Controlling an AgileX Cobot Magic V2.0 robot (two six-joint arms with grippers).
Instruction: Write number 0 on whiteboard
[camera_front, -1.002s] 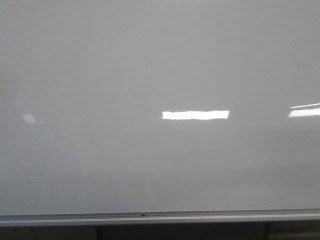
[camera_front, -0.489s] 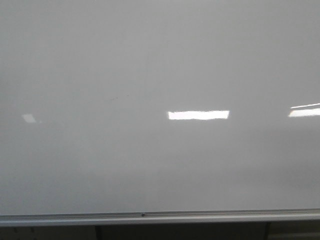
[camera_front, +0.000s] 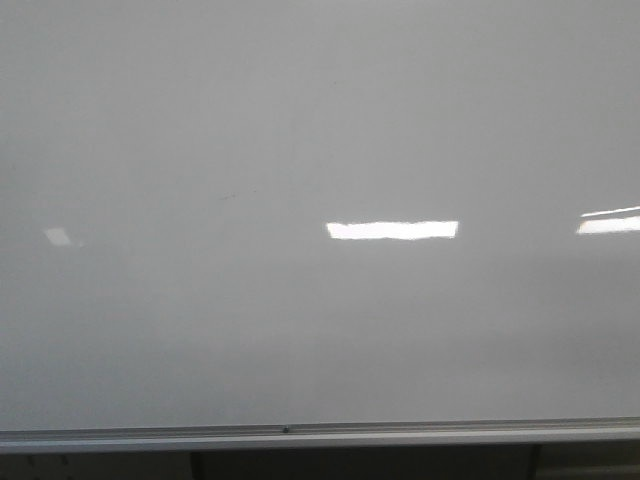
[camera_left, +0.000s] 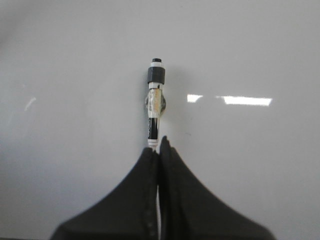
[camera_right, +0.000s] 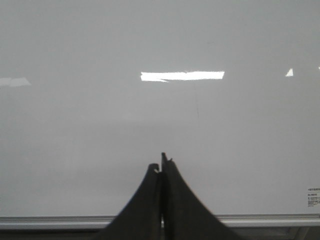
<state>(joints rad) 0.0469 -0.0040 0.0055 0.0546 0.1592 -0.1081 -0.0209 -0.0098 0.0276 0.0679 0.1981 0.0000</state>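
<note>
The whiteboard (camera_front: 320, 120) fills the front view, plain white-grey with a silver bottom rail (camera_front: 320, 434). No drawn 0 shows on it in any view. Neither gripper shows in the front view. In the left wrist view my left gripper (camera_left: 159, 146) is shut on a black-and-white marker (camera_left: 155, 107), which sticks out past the fingertips toward the whiteboard (camera_left: 75, 75); its dark tip points at the board, and I cannot tell if it touches. In the right wrist view my right gripper (camera_right: 162, 162) is shut and empty, facing the whiteboard (camera_right: 75, 125) above the rail (camera_right: 60, 220).
Bright rectangular light reflections lie on the board (camera_front: 392, 230), (camera_front: 608, 225). A dark gap shows under the rail (camera_front: 360, 465). A small printed label sits at the board's lower corner in the right wrist view (camera_right: 313, 197).
The front view stays nearly the same; only the left end of the middle reflection shifts slightly. No mark has appeared on the board.
</note>
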